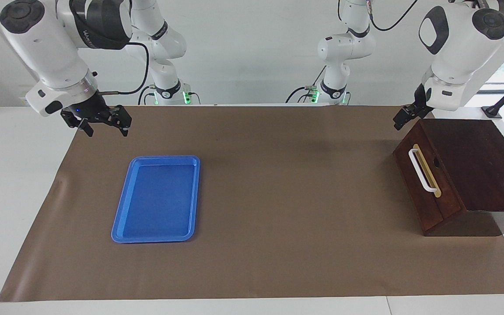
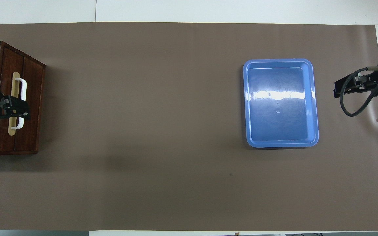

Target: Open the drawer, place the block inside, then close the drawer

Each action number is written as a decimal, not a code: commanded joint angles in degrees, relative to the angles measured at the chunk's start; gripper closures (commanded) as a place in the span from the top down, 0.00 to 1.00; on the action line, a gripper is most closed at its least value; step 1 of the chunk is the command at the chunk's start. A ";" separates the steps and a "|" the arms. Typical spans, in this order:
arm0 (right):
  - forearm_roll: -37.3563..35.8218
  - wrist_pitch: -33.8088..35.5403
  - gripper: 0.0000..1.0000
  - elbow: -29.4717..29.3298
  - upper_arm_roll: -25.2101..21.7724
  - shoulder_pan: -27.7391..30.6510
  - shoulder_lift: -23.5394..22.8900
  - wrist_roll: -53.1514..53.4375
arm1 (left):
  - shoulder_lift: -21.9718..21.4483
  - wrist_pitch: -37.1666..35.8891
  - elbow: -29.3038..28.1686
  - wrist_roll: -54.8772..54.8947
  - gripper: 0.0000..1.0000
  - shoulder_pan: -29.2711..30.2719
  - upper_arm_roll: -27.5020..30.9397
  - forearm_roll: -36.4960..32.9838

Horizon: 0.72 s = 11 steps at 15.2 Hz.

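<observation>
Both arms hang raised, left pincer [image 1: 403, 117] and right pincer [image 1: 103, 124] each spread, holding nothing.

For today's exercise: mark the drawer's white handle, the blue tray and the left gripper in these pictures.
white handle [image 1: 422, 170], facing view, middle of the bar.
blue tray [image 2: 314, 98], overhead view, on its rim.
left gripper [image 1: 403, 117], facing view, between its fingertips, raised above the table beside the drawer box.
</observation>
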State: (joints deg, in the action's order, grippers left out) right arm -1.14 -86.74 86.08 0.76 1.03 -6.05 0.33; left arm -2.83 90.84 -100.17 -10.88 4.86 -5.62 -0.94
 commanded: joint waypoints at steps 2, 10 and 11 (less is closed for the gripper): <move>-0.18 -0.10 1.00 1.72 0.20 0.29 1.48 -1.91 | 4.95 -6.99 10.08 10.50 1.00 -0.73 1.40 0.94; -0.35 -0.45 1.00 1.63 0.20 0.37 1.48 -1.91 | 1.34 -4.45 5.42 11.06 1.00 -4.86 1.49 1.03; -0.35 -0.45 1.00 1.63 0.20 0.37 1.48 -1.91 | 0.98 -4.27 5.25 11.06 1.00 -4.86 1.66 1.46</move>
State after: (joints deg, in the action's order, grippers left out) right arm -1.14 -86.73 86.09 0.76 1.03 -5.98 0.32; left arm 0.18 86.20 -93.39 -0.22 0.80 -5.07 -0.19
